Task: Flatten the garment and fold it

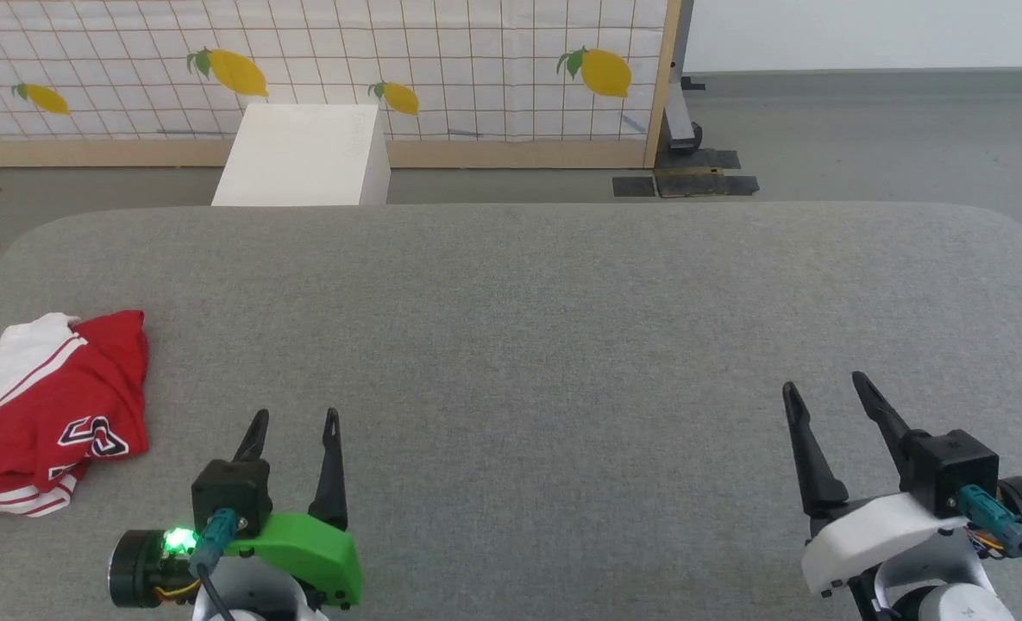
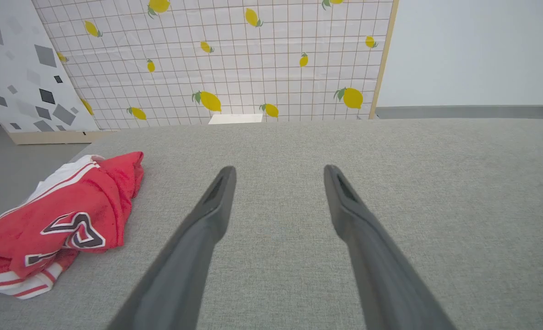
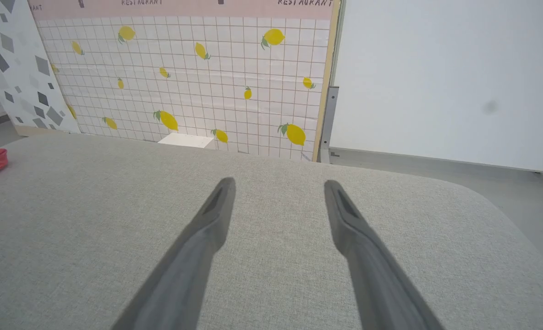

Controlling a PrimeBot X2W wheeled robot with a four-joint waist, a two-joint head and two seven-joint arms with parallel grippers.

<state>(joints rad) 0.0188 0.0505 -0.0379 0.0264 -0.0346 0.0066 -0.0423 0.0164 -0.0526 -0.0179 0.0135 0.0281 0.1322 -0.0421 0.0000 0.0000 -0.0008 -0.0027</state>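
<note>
Bright, even light, faint shadows, sharp focus; wrist views bow at edges.

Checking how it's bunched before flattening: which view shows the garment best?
The left wrist view: the garment lies large and close, its folds and black lettering plain. The head view shows it smaller, at the left edge. The right wrist view catches a red corner.

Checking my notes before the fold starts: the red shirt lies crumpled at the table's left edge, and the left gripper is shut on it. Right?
No. The left gripper is open, apart from the shirt, as the head view shows; the rest is right.
</note>
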